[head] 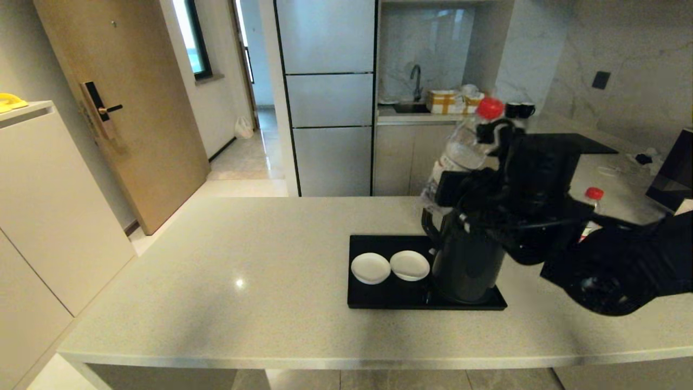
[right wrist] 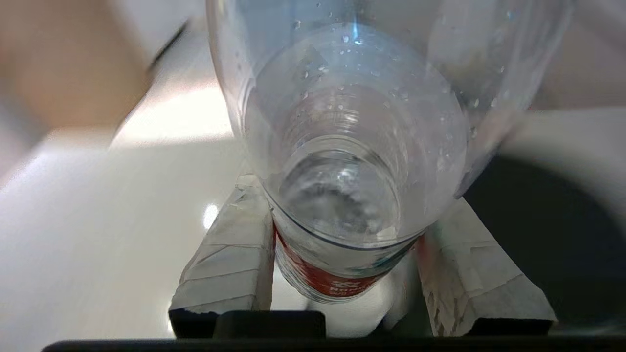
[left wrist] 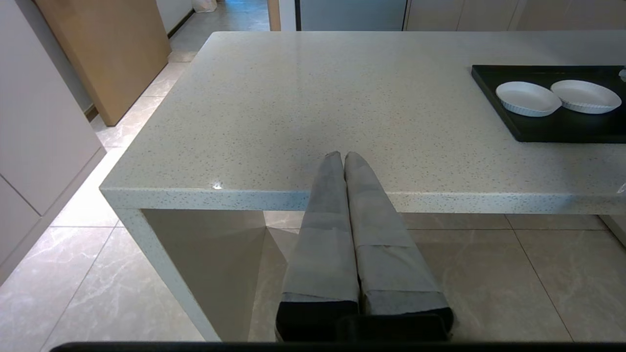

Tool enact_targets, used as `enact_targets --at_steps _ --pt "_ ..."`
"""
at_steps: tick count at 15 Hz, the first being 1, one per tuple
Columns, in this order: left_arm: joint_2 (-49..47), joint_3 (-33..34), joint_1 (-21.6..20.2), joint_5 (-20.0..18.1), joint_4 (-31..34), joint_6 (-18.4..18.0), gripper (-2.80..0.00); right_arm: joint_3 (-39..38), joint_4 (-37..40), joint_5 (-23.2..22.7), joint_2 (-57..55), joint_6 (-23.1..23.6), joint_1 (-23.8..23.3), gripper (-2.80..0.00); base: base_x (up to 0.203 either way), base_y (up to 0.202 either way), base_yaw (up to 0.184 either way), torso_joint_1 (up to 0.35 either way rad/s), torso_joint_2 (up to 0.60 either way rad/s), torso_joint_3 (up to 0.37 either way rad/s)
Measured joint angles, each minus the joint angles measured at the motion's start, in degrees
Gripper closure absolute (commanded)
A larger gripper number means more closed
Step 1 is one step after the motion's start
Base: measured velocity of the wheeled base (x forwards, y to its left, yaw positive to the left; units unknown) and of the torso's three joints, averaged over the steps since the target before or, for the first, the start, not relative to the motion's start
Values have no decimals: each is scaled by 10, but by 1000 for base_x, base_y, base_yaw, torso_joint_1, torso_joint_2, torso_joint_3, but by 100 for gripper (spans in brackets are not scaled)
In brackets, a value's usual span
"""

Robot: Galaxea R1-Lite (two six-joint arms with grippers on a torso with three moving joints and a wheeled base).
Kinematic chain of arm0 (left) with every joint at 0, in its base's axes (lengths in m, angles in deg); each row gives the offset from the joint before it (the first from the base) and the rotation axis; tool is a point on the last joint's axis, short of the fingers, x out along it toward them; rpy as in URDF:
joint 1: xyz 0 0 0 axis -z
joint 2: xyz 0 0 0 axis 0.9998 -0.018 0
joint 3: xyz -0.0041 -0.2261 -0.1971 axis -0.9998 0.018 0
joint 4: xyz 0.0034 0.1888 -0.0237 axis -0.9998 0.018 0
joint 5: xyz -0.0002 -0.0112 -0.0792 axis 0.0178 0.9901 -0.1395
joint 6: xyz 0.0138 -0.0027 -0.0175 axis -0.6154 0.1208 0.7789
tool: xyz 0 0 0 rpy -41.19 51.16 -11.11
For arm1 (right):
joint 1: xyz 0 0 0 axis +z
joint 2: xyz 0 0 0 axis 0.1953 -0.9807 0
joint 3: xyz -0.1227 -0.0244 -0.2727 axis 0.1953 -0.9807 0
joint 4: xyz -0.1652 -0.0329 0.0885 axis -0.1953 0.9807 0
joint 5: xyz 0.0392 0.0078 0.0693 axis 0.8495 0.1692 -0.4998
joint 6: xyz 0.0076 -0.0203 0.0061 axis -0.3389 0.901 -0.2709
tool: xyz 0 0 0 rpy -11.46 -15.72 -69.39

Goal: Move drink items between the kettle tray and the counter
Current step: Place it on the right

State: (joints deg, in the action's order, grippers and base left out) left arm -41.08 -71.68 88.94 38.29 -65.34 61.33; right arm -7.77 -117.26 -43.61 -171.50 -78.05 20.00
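Note:
My right gripper [head: 455,181] is shut on a clear water bottle [head: 463,149] with a red cap [head: 490,107], held tilted in the air above the black kettle [head: 465,265]. In the right wrist view the taped fingers [right wrist: 230,254] press both sides of the bottle [right wrist: 342,122] at its red label. The second bottle [head: 593,196] stands on the counter [head: 243,260] behind my right arm, mostly hidden. The glossy black kettle tray [head: 379,295] holds the kettle and two white dishes [head: 371,268]. My left gripper [left wrist: 343,155] is shut and empty over the counter's front edge [left wrist: 244,198].
A black cooktop panel [head: 563,143] lies at the counter's far right, with a dark appliance [head: 674,173] at the right edge. The tray [left wrist: 562,129] and dishes [left wrist: 527,98] sit right of my left gripper. The counter [left wrist: 318,98] drops off at the left to tiled floor.

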Motion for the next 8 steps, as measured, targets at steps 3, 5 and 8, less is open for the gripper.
enact_targets --at_steps 3,5,8 --pt "0 0 0 0 0 0 0 54 35 30 31 -5 -62 0 0 0 0 0 0 0" --pt "0 0 0 0 0 0 0 88 53 45 38 -6 -104 0 0 0 0 0 0 0" --pt "0 0 0 0 0 0 0 131 80 50 39 -7 -166 0 0 0 0 0 0 0"
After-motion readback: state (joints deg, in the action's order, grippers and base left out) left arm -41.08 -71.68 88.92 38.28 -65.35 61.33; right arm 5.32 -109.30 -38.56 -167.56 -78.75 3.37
